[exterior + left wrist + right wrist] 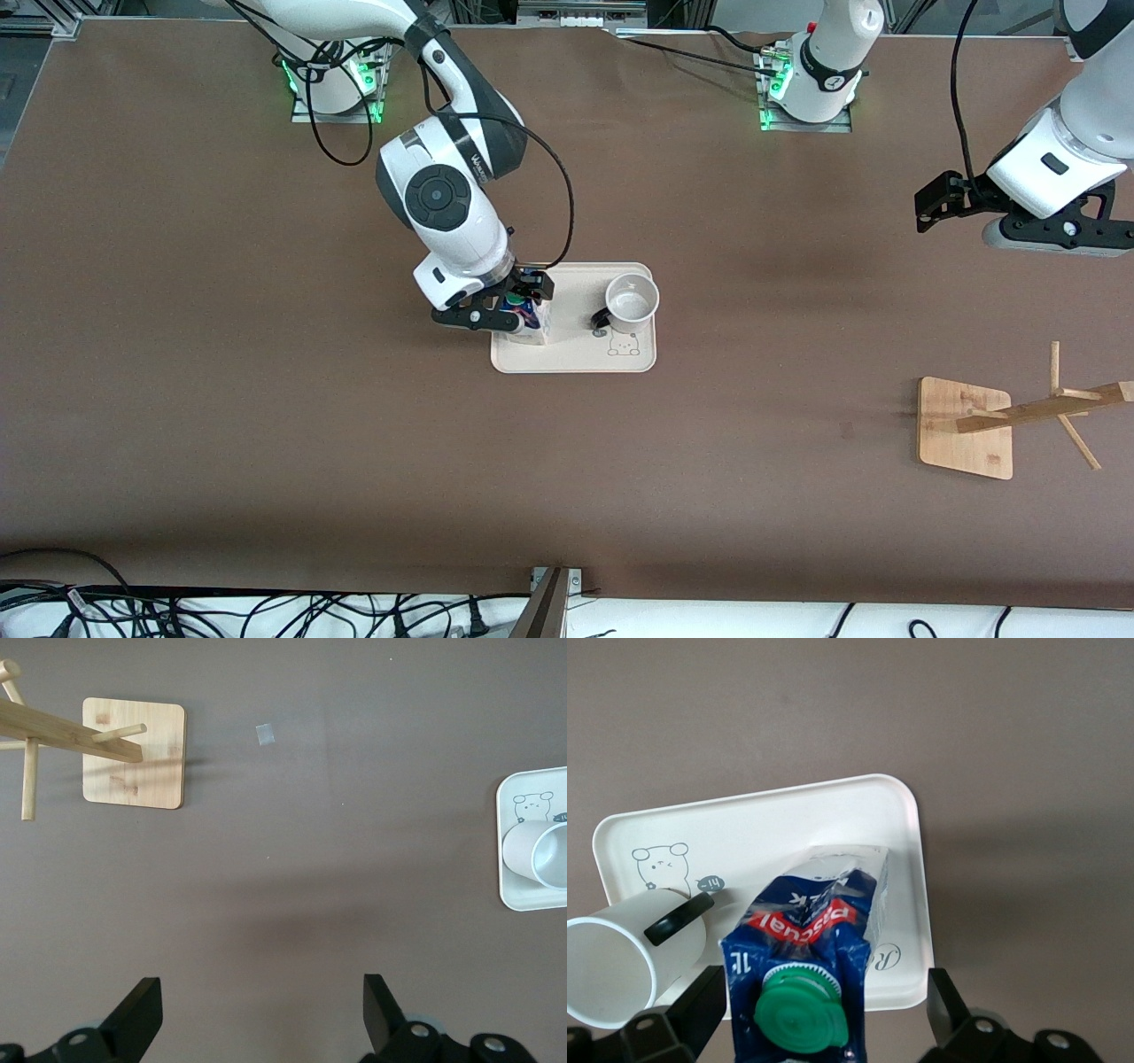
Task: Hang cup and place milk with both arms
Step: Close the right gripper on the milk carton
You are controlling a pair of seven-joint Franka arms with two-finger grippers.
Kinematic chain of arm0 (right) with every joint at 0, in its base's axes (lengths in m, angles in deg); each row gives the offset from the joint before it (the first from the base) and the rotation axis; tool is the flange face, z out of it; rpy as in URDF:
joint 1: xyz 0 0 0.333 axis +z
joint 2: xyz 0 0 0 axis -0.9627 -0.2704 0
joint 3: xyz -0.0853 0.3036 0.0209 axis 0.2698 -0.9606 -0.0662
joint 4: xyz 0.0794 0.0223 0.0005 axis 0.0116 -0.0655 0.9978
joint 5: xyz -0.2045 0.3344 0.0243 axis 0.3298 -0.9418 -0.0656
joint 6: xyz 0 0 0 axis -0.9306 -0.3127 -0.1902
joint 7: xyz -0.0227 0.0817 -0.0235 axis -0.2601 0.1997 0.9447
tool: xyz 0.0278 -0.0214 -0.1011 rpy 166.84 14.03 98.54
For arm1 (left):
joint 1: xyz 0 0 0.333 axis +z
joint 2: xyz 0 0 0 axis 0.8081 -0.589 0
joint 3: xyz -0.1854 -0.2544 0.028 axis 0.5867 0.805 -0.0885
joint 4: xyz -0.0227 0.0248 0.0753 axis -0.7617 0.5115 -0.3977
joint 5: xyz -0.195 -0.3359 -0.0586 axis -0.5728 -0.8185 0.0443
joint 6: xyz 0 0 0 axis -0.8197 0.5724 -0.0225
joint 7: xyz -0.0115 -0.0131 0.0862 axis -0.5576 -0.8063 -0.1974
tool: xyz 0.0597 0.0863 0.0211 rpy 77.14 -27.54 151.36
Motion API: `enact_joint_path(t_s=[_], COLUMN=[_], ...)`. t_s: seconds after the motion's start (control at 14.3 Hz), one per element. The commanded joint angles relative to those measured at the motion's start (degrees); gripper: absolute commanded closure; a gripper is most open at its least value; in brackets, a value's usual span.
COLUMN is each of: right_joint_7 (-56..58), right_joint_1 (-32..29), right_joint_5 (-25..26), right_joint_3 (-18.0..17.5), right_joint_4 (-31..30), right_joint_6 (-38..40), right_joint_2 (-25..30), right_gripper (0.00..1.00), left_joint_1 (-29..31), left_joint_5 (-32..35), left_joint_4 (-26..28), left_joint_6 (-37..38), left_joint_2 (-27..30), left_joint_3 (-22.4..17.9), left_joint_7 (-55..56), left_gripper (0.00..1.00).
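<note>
Milk (528, 317) and cup (631, 301) upright on tray (576, 359), right gripper (505, 306) jaws wide around milk, left gripper (930, 211) waiting, jaws wide, above worktop (266, 399), wooden rack (1001, 421) toward left arm's end.

We see a broad brown table (266, 443) filling nearly the whole frame, its surface matte and even. A soft dark shadow smudges it right of centre (another lies under the middle). Along the top edge run grey metal frame rails (40, 22), clearest at the upper left. Two metal base plates (806, 120) sit on the table near the top, each lit by small green lights (291, 80). At the bottom edge the table ends at a white strip (709, 620), where black cables (177, 611) tangle at the lower left. A grey metal post (549, 602) rises at bottom centre. The light is flat and diffuse.
</note>
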Motion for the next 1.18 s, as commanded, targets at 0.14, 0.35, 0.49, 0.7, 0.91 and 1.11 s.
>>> enact_joint_path(t_s=[0.14, 0.35, 0.49, 0.7, 0.91, 1.11], right_joint_7=[0.6, 0.6, 1.8, 3.3, 3.6, 3.6], right_joint_1=[1.5, 1.5, 1.5, 1.5, 1.4, 1.4], right_joint_5=[-0.8, -0.7, -0.7, -0.7, -0.8, -0.8], right_joint_3=[0.6, 0.6, 0.6, 0.6, 0.6, 0.6], right_joint_4=[0.1, 0.2, 0.1, 0.1, 0.2, 0.2], right_joint_6=[0.7, 0.7, 0.7, 1.2, 1.2, 1.3], right_joint_2=[-0.1, -0.2, -0.3, -0.3, -0.3, -0.2], right_gripper=[0.0, 0.0, 0.13, 0.53, 0.54, 0.54], left_joint_1=[0.1, 0.1, 0.1, 0.1, 0.1, 0.1], left_joint_5=[-0.8, -0.8, -0.8, -0.8, -0.8, -0.8], left_joint_4=[-1.7, -1.7, -1.6, -1.7, -1.7, -1.6], left_joint_6=[1.3, 1.3, 1.3, 1.3, 1.3, 1.3], left_joint_2=[-0.6, -0.6, -0.6, -0.6, -0.6, -0.6], left_joint_3=[0.0, 0.0, 0.0, 0.0, 0.0, 0.0], left_joint_7=[0.2, 0.2, 0.2, 0.2, 0.2, 0.2], left_gripper=[0.0, 0.0, 0.0, 0.0, 0.0, 0.0])
